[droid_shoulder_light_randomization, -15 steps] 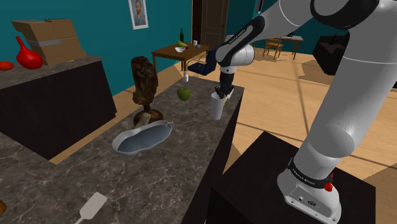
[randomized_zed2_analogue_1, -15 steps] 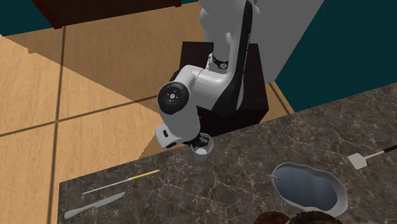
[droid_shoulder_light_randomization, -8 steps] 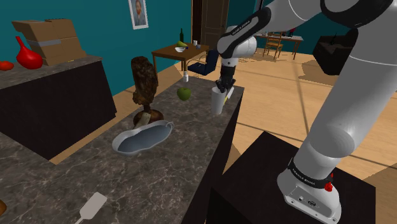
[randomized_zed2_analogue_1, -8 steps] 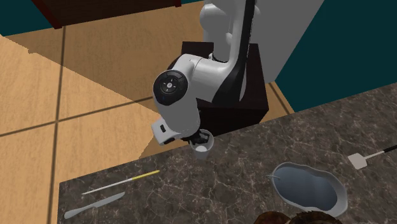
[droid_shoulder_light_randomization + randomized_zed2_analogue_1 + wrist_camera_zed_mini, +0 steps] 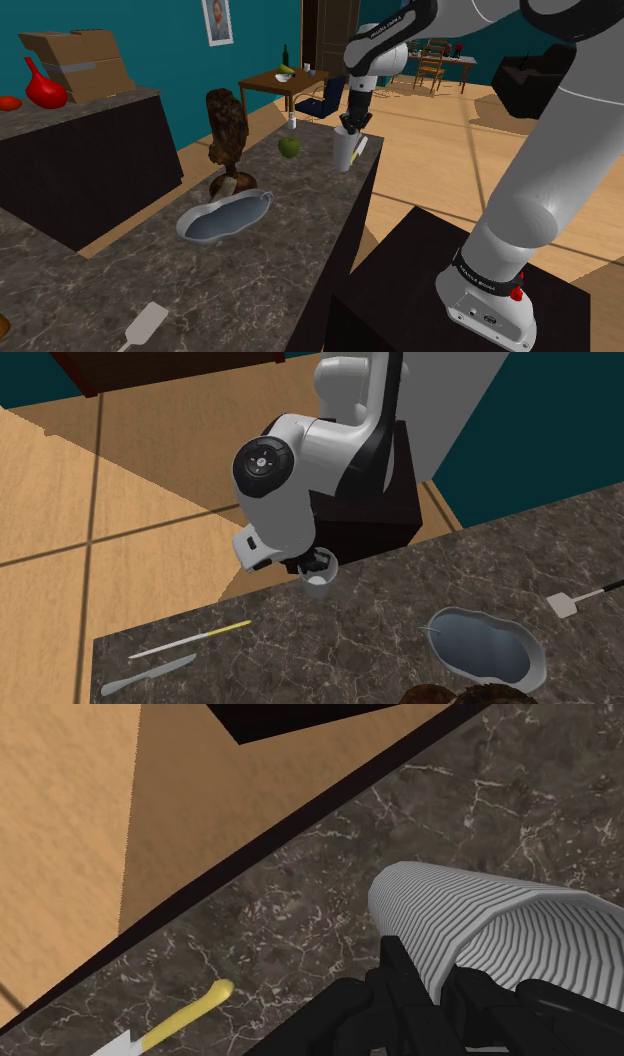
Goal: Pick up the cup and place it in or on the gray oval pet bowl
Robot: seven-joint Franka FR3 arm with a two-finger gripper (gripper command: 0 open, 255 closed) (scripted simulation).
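A white ribbed cup (image 5: 344, 153) hangs a little above the dark marble counter near its edge, with my black gripper (image 5: 349, 127) shut on its rim from above. From the second exterior view the cup (image 5: 319, 583) sits under the gripper (image 5: 316, 563) beside the counter edge. In the wrist view the fingers (image 5: 398, 966) clasp the wall of the cup (image 5: 490, 932). The grey oval pet bowl (image 5: 262, 197) lies further along the counter, toward the shoulder view's lower left; its rim (image 5: 447, 615) is apart from the cup.
A green apple (image 5: 289, 147) stands roughly between cup and bowl, and a brown statue (image 5: 227, 135) behind the bowl. A yellow-handled tool (image 5: 196, 638) and a grey knife (image 5: 146, 674) lie past the cup. A white spatula (image 5: 146, 324) lies beyond the bowl. The counter edge (image 5: 250, 859) drops to wooden floor.
The arm has risen and carried the cup upward off the counter; the gripper has stayed shut on its rim throughout.
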